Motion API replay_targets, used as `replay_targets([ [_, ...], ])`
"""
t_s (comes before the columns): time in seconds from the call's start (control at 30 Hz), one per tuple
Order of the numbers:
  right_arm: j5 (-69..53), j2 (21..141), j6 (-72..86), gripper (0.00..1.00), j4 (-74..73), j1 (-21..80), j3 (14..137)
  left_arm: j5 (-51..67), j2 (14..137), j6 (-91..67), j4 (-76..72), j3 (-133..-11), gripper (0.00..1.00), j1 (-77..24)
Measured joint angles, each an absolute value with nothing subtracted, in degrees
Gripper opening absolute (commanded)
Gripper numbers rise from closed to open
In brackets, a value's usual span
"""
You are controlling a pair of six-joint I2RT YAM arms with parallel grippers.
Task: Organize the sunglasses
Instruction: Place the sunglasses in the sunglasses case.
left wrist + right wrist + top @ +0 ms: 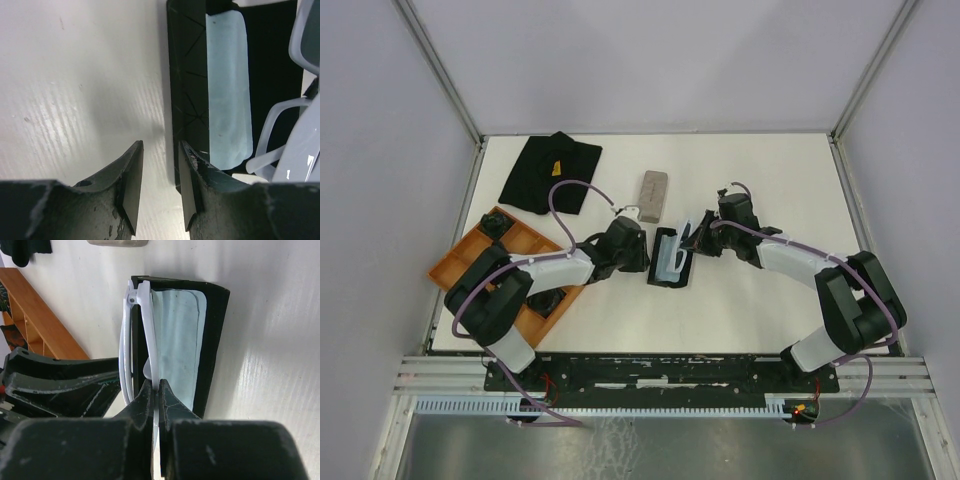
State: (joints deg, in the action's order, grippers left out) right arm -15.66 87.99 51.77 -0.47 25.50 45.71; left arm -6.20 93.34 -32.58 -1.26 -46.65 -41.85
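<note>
The right hand [156,390] is closed tight on the pale-framed sunglasses [150,335], its two fingertips pinching the thin white front of the frame. The pair stands on edge, one temple lying close along the front. It hangs over the open black case [215,340], along the case's left wall as the right wrist camera sees it. Whether the frame touches the case cannot be told. A light blue cloth [175,340] lies flat inside the case, covering most of its floor.

The left hand [160,192] is partly open, with bare bench showing between its fingers. Its right fingertip sits just beside the near outer wall of the case; contact cannot be judged.

From above, the case lies at the middle of the white bench [770,180]. The left hand is at its 9 o'clock and the right hand at its 1 o'clock. A grey case [653,195] lies closed at 12 o'clock from the black case, near it but apart. A piece of black fabric [550,172] with a small yellow mark lies at 10 o'clock, towards the far left corner. An orange tray [525,237] with compartments lies at 9 o'clock, partly under the left arm. A dark shape [498,226] sits in its far corner compartment, too small to make out.
</note>
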Motion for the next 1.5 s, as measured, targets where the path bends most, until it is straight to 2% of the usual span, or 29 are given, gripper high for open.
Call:
replay_targets([
  [0.3,-16.5,88.9,49.5,0.00,-1.3,25.5,45.7,-7.6,94.0,-32.6,-0.4,-46.4,0.41,-45.5],
  [0.7,-20.5,91.9,43.8,0.00,-3.3,25.5,48.9,-10.9,94.1,-32.6,0.7,-46.2,0.43,-45.6],
  [1.5,-23.7,97.3,45.2,0.00,-2.8,25.5,49.8,-13.0,94.1,-31.6,1.0,-46.5,0.43,-45.6],
])
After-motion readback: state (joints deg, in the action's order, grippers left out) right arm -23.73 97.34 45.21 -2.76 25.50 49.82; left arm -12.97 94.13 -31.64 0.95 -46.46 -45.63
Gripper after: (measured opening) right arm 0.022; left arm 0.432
